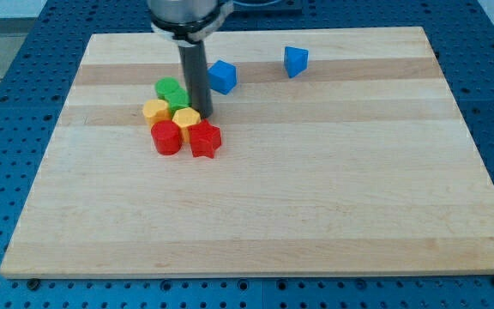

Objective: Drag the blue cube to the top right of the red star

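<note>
The blue cube (222, 76) lies near the view's top, just right of my rod. The red star (204, 138) sits below it, in a tight cluster of blocks. My tip (204, 113) rests on the board between them, just above the red star and below-left of the blue cube, touching or nearly touching a yellow block (186, 119). A second blue block (296, 61), of unclear shape, lies farther toward the view's top right.
The cluster also holds a red cylinder-like block (166, 137), a second yellow block (156, 111) and two green blocks (171, 90), all left of my tip. The wooden board (316, 189) sits on a blue perforated table (7, 129).
</note>
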Motion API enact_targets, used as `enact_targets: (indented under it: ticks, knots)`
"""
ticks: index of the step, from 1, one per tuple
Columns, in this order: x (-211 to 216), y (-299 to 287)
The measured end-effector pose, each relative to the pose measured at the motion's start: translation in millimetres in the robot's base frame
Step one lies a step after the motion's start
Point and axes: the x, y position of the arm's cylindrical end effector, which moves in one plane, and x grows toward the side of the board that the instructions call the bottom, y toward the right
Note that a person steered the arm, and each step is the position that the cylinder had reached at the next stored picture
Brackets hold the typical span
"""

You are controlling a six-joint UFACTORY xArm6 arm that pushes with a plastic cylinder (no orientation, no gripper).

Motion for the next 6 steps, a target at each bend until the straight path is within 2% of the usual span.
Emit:
enact_targets:
  ticks: [1,3,5,6]
  knots:
    - [-1,-24]
    - [-38,-36]
    - [-87,6]
    - [-89,53]
